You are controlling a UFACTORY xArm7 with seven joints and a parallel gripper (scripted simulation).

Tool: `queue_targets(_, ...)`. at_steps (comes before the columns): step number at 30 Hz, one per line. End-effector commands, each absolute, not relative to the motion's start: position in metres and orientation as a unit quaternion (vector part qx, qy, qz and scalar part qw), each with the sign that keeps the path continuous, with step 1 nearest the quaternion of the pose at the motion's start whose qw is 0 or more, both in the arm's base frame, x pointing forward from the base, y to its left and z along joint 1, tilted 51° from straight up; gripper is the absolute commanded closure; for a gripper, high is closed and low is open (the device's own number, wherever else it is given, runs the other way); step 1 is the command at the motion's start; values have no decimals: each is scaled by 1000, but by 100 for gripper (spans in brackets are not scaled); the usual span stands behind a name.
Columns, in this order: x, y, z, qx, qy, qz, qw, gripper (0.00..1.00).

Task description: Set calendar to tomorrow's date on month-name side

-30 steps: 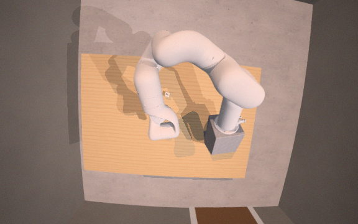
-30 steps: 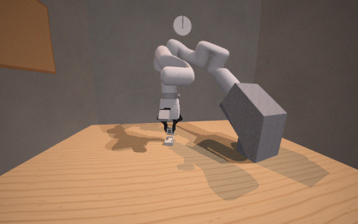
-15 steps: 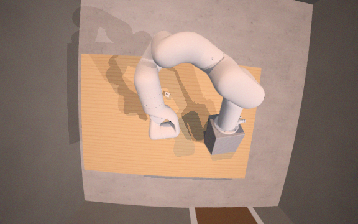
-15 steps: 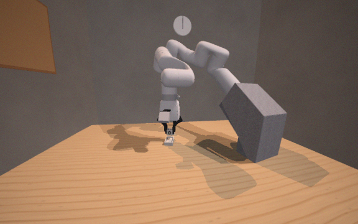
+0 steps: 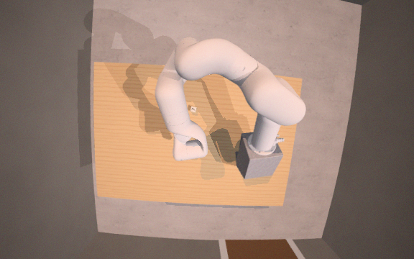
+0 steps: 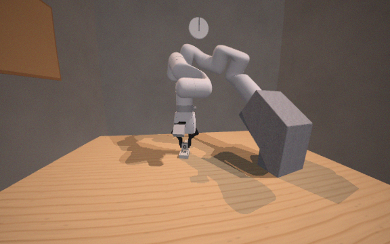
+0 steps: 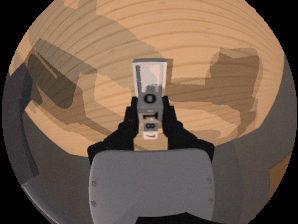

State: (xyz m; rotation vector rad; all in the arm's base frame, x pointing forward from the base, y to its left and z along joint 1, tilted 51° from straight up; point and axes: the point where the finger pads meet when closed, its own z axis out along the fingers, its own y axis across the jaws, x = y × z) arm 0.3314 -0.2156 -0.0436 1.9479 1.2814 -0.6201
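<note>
In the wrist view you saw first the grey housing of the gripper, and just past it the two dark fingers closed on a small white cube. The claw was gripping this cube from both sides, one finger on each flank. On the cube's face toward the camera you could read a round dark digit that looked like a 0, and under it a second dark mark too small to tell.

Just beyond the fingers you saw the tray, a small pale box with a raised rim, lying on the wooden table. From this view you could not tell if the held cube touched the tray's floor or hung above it.

In the exterior view the gripper pointed straight down, and the cube sat between its fingers right over the tray, which lay flat on the table. A second cube was not to be made out in any view.

Nearer the camera and to the right you saw the grey base block on the table. Behind the arm a round clock hung on the wall. From the top, only a small white piece of the calendar showed beside the arm
</note>
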Motion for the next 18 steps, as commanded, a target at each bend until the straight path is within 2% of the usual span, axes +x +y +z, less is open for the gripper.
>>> queue_targets(1,333,-217,-45,754,497,-239,357,73)
queue_targets(18,333,-218,-47,754,497,-239,357,73)
